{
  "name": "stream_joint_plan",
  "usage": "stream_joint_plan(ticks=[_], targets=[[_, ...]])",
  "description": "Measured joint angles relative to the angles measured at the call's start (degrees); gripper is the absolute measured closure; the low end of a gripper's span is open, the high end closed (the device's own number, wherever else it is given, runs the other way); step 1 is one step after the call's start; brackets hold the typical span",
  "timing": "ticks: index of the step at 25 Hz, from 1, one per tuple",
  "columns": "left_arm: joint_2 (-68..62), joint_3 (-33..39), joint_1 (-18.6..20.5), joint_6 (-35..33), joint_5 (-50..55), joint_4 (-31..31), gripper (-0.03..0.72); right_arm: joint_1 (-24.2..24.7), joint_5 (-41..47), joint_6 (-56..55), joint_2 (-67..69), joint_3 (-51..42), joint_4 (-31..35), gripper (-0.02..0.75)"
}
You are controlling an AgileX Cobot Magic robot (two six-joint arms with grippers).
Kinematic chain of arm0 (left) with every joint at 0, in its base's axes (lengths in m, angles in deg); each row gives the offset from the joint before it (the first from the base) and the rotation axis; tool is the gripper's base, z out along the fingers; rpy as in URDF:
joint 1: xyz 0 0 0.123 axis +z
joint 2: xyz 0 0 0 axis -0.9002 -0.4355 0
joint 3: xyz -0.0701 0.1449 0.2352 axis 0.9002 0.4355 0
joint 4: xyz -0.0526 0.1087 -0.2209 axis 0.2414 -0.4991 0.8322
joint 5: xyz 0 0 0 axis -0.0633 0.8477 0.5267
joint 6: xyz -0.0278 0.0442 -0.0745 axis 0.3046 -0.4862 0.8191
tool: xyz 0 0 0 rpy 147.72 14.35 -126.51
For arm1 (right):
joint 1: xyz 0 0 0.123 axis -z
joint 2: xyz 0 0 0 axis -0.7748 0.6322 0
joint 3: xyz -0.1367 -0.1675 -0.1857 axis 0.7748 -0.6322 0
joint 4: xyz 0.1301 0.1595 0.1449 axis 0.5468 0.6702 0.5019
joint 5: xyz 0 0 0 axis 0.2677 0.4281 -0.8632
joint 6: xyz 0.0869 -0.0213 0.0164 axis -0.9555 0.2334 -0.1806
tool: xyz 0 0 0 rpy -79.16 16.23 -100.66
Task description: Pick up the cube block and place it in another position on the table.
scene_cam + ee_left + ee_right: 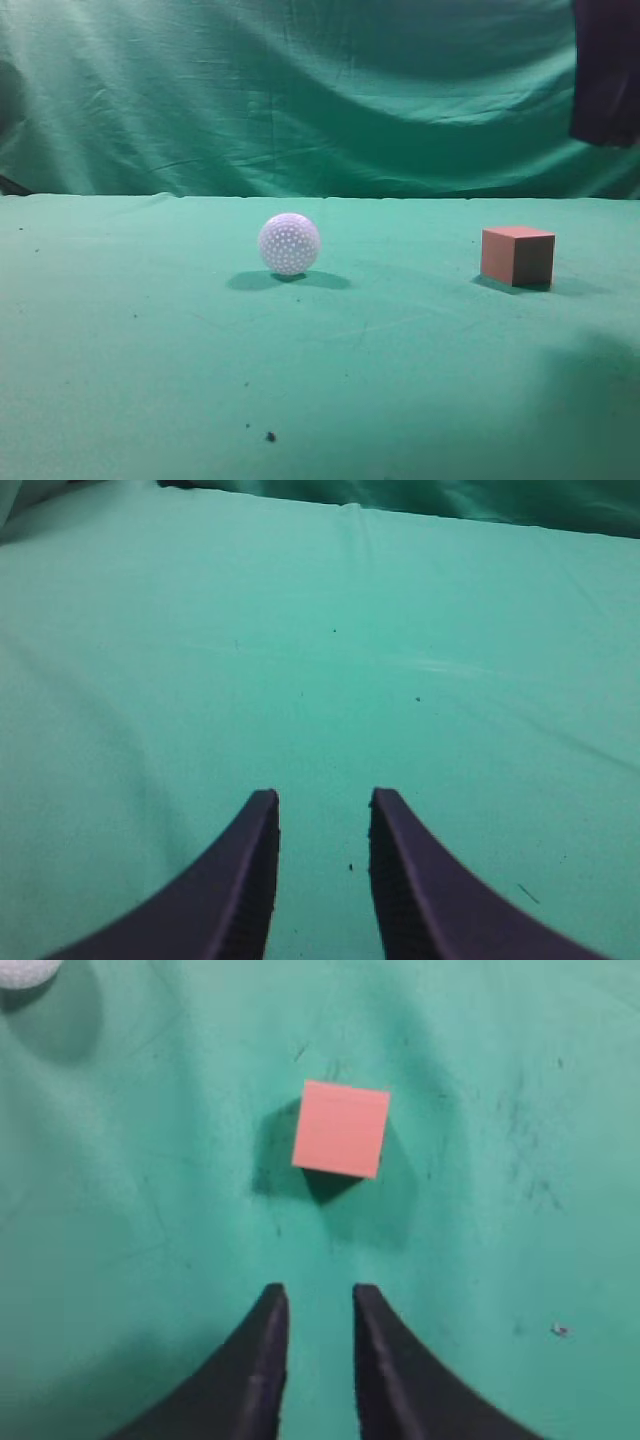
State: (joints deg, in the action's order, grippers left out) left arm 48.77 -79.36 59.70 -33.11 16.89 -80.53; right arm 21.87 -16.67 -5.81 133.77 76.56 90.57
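Note:
The salmon-pink cube block [517, 256] rests on the green table [150, 340] at the right. In the right wrist view the cube block [341, 1128] lies ahead of my right gripper [319, 1296], which is open, empty and apart from it, above the cloth. The dark shape at the top right of the exterior view [607, 70] looks like part of the right arm. My left gripper [323, 800] is open and empty over bare cloth; it does not show in the exterior view.
A white dimpled ball [289, 243] sits on the table left of the cube, and its edge shows in the right wrist view [28, 970]. A wrinkled green curtain [300, 90] hangs behind the table. Dark specks [270, 436] lie near the front.

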Motion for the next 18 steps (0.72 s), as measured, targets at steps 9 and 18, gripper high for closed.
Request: stream_joint_plan(ticks=[9,18], targets=[[0.00,0.00,0.00,0.00,0.00,0.00,0.426,0.00,-7.45,-1.26,9.53,1.89,-0.13,0.188],[0.00,0.00,0.00,0.00,0.00,0.00,0.426,0.00,-10.09,-2.27,15.35,3.34,-0.13,0.513]])
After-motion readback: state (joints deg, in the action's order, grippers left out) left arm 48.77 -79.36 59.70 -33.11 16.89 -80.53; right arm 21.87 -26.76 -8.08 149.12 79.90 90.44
